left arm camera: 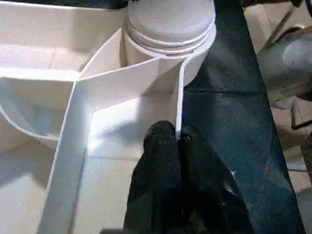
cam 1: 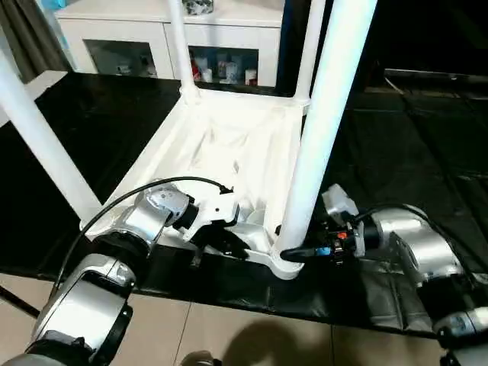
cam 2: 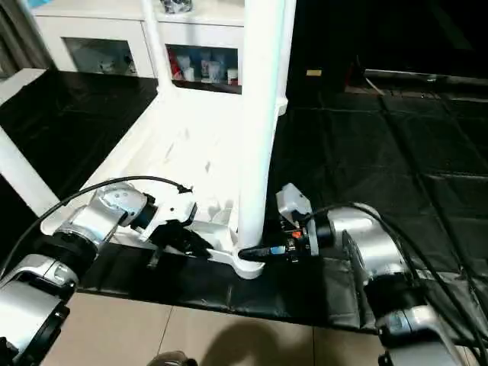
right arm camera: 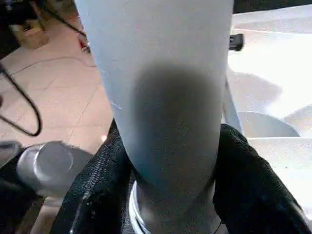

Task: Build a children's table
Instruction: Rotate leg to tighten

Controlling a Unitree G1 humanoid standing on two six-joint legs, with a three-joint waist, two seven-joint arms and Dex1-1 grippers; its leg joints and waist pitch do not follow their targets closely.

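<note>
The children's table lies upside down on a black mat, its ribbed white top [cam 1: 229,145] facing up. White legs stand in its corner sockets: two at the far corners [cam 1: 179,46] [cam 1: 311,46], one at the near left [cam 1: 42,145]. The near-right leg [cam 1: 324,114] rises from its socket [left arm camera: 170,29]. My left gripper [cam 1: 229,240] is shut on the top's thin near rim wall [left arm camera: 178,97], just beside that socket. My right gripper [cam 1: 293,253] reaches in from the right at the foot of the near-right leg [right arm camera: 165,97], with a black finger [right arm camera: 97,180] pressed against each side.
A white cabinet [cam 1: 229,30] with glass-fronted shelves stands behind the table. The black mat [cam 1: 412,137] stretches out to the right and left. Tiled floor [cam 1: 229,335] starts just in front of the mat's near edge. A black cable [cam 1: 122,202] loops over my left forearm.
</note>
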